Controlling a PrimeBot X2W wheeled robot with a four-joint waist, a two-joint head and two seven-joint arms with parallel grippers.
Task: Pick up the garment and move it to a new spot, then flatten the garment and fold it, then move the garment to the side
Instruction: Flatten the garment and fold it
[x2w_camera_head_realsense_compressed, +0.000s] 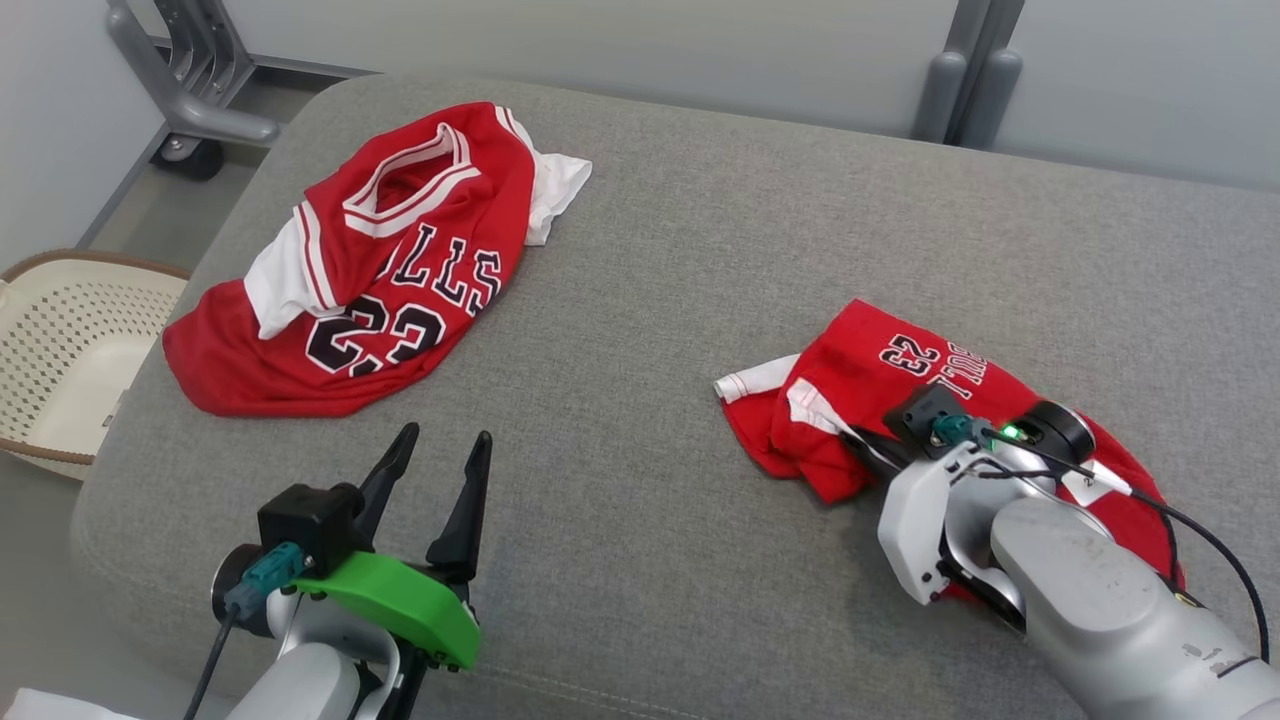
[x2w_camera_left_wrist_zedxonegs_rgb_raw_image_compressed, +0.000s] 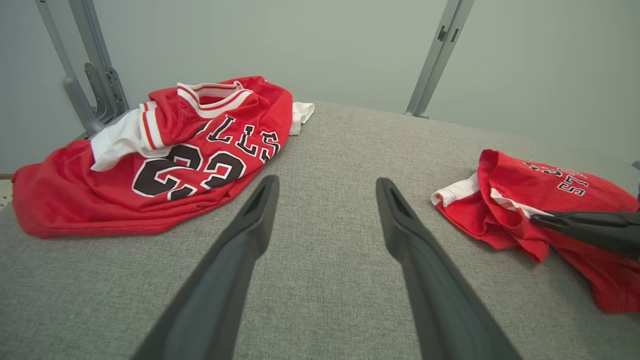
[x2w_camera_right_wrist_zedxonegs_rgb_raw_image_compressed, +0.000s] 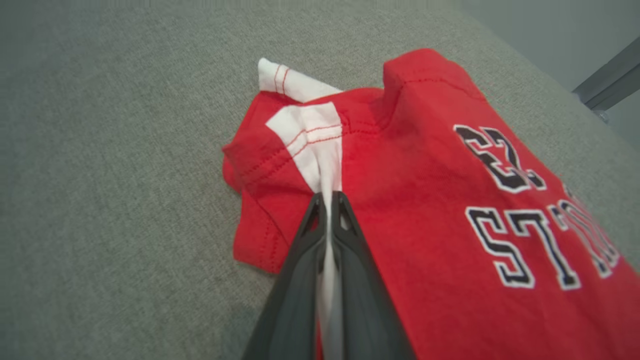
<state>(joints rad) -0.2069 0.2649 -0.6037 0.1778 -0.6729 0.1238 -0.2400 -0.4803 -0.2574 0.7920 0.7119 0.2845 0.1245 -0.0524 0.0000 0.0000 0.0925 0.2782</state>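
Left pincer (x2w_camera_head_realsense_compressed: 445, 435): spread wide, holding nothing;
Right pincer (x2w_camera_right_wrist_zedxonegs_rgb_raw_image_compressed: 328, 197): clamped on white trim of small red jersey (x2w_camera_head_realsense_compressed: 880, 370), crumpled at padded surface's (x2w_camera_head_realsense_compressed: 700, 250) right;
Basket (x2w_camera_head_realsense_compressed: 60, 300): cream, perforated, beside surface's left edge

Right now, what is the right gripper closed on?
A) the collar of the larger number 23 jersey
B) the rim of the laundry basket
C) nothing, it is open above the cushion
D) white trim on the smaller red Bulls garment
D: in the right wrist view, the right gripper has its fingers pressed together, with the white striped trim of the smaller red Bulls garment pinched between them.
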